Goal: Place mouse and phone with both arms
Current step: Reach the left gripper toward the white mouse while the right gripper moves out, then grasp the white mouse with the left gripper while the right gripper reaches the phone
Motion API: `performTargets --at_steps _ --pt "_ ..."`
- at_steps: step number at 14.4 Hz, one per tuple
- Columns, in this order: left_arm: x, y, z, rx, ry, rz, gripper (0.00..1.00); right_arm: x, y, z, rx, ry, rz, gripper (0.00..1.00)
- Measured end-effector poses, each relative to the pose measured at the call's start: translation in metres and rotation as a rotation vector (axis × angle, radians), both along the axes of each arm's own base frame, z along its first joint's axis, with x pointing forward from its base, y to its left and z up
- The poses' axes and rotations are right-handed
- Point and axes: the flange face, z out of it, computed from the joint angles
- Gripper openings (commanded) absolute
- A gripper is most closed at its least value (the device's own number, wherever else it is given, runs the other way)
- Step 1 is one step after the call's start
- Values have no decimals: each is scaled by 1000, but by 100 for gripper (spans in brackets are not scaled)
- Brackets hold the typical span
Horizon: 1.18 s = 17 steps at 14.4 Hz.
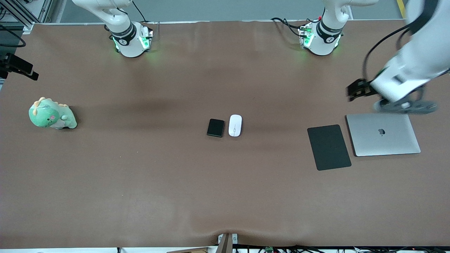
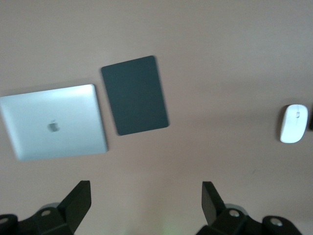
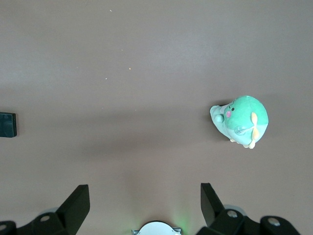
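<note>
**White mouse, black phone: both at table centre, neither held**

White glossy mouse (image 1: 235,125) lies at mid-table, long axis running toward the bases. Phone (image 1: 215,128) lies just beside it, toward the right arm's end; a narrow strip of table shows between them, so they look apart, not touching.

Left gripper (image 2: 145,203): up in the air over the table at the left arm's end, above bare surface by the laptop's edge. Jaws spread wide, nothing between them. The front view shows it blurred.

Right gripper (image 3: 142,205): seen at the front view's far left edge and in its own wrist view, over bare table near the toy. Jaws released, empty. The phone's edge shows at the margin of that view.

Risks, as judgement:
- Mouse and phone sit so close that a finger lowered between them may nudge the neighbour or catch both.
- The mouse's smooth rounded shell may slip from a two-finger pinch if taken off-centre.
- The phone is a thin, flat slab; fingers may skate over it without purchase.
- Both arms must converge on one small spot, so the grippers may collide unless they go in turn.

Other items:
- Pad (image 1: 329,147), flat and black, toward the left arm's end.
- Laptop (image 1: 383,134), silver, closed, just beside the pad.
- Toy (image 1: 52,114), green plush dinosaur, at the right arm's end, well apart from the rest.

Nothing stands between either gripper and the pair.
</note>
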Motion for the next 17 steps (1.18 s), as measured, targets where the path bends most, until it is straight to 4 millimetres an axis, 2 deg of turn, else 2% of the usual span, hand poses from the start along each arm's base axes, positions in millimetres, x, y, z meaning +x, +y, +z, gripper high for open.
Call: performTargets --at_steps 2,5,7,8,11,17 --pt "6 -68 -49 3 7 5 100 0 0 0 0 0 0 100" --pt "0 -170 -132 2 -3 63 100 1 -1 -2 0 2 -2 100" --pt "-11 -227 -184 -14 -22 96 100 2 -1 -2 0 3 -2 100" --pt "-16 -247 -207 -23 -29 94 100 3 -1 -3 0 4 -2 100" --pt "-36 -291 -263 -38 -29 45 100 5 -2 -6 0 10 -4 100" --pt "-50 -313 -333 -37 -16 59 100 10 -5 -16 0 28 -9 100"
